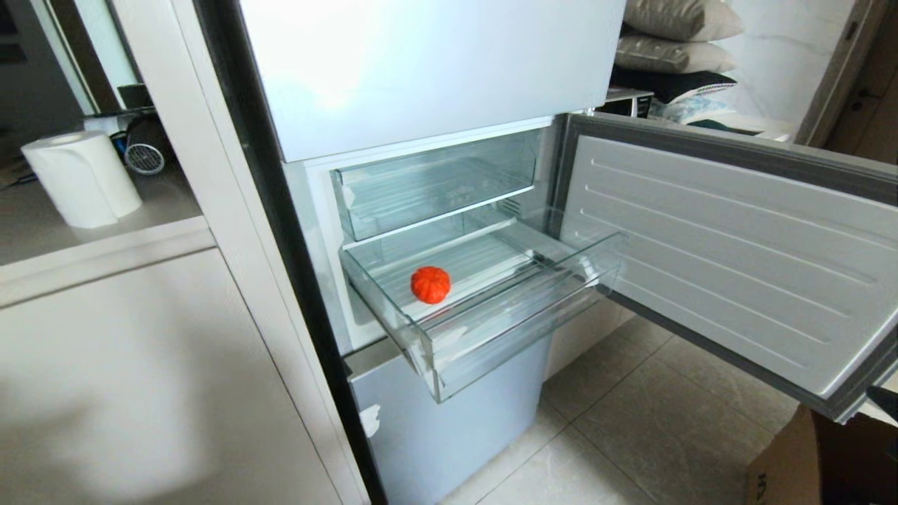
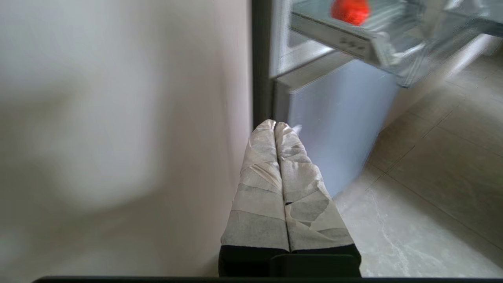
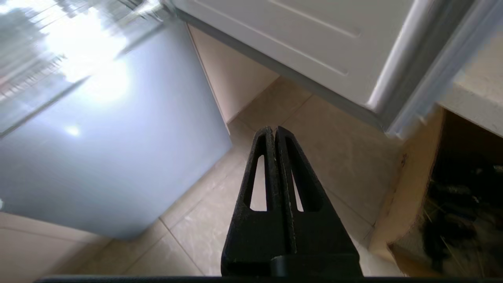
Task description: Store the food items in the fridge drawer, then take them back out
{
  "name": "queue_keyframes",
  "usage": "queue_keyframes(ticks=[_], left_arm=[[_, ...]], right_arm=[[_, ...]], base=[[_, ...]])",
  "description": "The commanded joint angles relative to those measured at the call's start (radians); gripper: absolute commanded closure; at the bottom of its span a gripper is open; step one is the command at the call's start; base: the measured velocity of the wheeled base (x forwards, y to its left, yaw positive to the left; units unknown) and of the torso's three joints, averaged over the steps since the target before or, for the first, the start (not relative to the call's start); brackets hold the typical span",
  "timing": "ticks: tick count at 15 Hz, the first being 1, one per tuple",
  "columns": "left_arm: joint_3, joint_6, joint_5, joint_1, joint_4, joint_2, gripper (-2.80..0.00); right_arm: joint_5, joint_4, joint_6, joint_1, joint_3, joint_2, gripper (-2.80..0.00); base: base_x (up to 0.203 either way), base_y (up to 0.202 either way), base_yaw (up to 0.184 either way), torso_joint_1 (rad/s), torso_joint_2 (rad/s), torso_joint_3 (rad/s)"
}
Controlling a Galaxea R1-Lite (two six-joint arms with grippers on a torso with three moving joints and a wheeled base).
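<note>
One food item, a ribbed orange-red mini pumpkin (image 1: 430,284), lies on the ribbed floor of the clear fridge drawer (image 1: 491,330), which is pulled out of the pale-blue fridge. The same food item (image 2: 349,11) shows high up in the left wrist view, inside the fridge drawer (image 2: 365,43). My left gripper (image 2: 275,125), wrapped in pale tape, is shut and empty, low beside the fridge's lower panel. My right gripper (image 3: 270,130) is shut with nothing in it. It hangs over the floor tiles below the open door. Of my arms, only the right gripper's tip appears in the head view.
The fridge door (image 1: 736,259) stands open to the right. A shallower clear tray (image 1: 435,186) sits above the drawer. A cardboard box (image 3: 452,204) stands on the floor at right. A beige cabinet (image 1: 140,365) with a paper roll (image 1: 81,179) flanks the fridge at left.
</note>
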Motion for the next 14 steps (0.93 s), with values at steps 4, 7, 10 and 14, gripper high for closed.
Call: queue_keyframes(ticks=[4, 7, 10, 14], left_arm=[[0.000, 0.000, 0.000, 0.001, 0.000, 0.000, 0.00], [0.000, 0.000, 0.000, 0.001, 0.000, 0.001, 0.00], [0.000, -0.001, 0.000, 0.001, 0.000, 0.000, 0.00], [0.000, 0.000, 0.000, 0.001, 0.000, 0.000, 0.00]], right_arm=[[-0.007, -0.003, 0.000, 0.000, 0.004, 0.004, 0.00], [-0.010, -0.005, -0.001, 0.000, -0.012, 0.006, 0.00], [-0.008, -0.003, -0.004, -0.001, -0.036, 0.007, 0.00], [-0.003, -0.067, -0.007, -0.002, -0.057, 0.049, 0.00]], base=[[-0.002, -0.010, 0.162, 0.003, 0.00, 0.003], [0.000, -0.010, 0.175, 0.006, 0.00, 0.002], [0.001, -0.008, 0.173, 0.002, 0.00, 0.003], [0.002, -0.009, 0.160, 0.001, 0.00, 0.004]])
